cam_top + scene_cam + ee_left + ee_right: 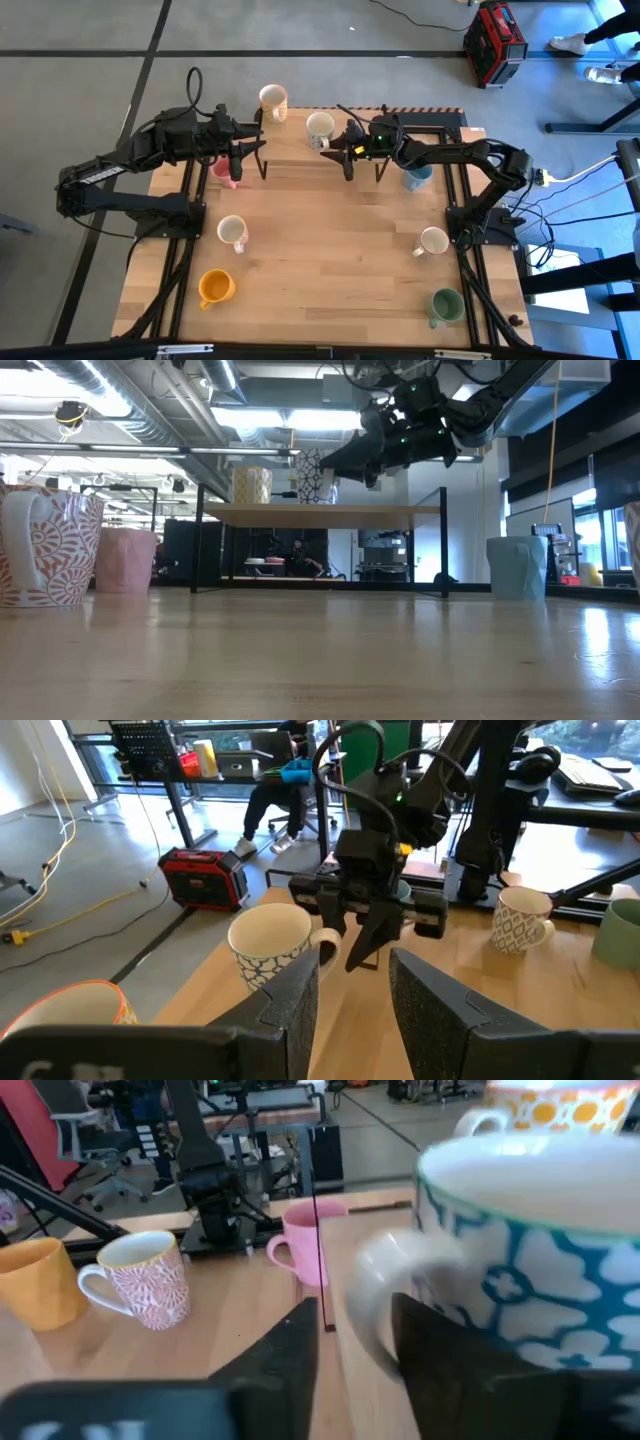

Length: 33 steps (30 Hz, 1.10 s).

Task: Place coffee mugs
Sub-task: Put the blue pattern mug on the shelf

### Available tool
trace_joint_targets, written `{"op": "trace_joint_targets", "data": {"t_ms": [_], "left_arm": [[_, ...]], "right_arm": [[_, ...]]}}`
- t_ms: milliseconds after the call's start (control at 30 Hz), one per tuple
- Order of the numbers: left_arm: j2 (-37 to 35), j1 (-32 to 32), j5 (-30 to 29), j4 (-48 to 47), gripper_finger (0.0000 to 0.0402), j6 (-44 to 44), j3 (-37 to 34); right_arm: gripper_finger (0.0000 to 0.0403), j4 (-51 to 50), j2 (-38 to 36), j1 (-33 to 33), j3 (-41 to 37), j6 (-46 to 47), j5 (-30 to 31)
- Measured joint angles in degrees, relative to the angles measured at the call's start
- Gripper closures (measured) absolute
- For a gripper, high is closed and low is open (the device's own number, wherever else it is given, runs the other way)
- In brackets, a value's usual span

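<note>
While the left gripper [250,152] waits open above the pink mug [222,170], the right gripper [327,145] stands at the handle of the blue-patterned white mug [319,126] on the raised shelf [300,148]. I cannot tell if its fingers press the handle.

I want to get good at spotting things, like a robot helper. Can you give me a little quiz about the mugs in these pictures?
1. True or false: the orange mug stands on the raised shelf.
2. How many mugs stand on that shelf?
3. Which mug is the right gripper at? A green mug, B white-and-teal mug, C orange mug.
Key: 1 false. 2 two. 3 B.
</note>
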Motion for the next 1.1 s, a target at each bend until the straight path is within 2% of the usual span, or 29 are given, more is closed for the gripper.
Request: {"op": "trace_joint_targets", "data": {"t_ms": [233,333,667,1000,1100], "left_arm": [[0.0,0.0,0.0,0.8,0.0282,0.0,0.0],[0.0,0.0,0.0,1.1,0.0282,0.0,0.0],[0.0,0.0,0.0,1.1,0.0282,-0.3,0.0],[0.0,0.0,-0.1,1.1,0.0282,-0.3,0.0],[0.0,0.0,-1.2,1.2,0.0282,-0.3,0.0]], "right_arm": [[0.0374,-0.3,1.1,0.0,3.0,-2.8,-1.3],[0.0395,0.0,1.0,-0.1,3.5,-4.4,-1.2],[0.0398,-2.2,1.5,-0.1,5.2,-8.8,-1.4],[0.0401,-13.6,9.6,-0.4,20.2,-17.6,-2.5],[0.0401,-14.2,11.5,-0.9,23.3,-19.3,-2.6]]}}
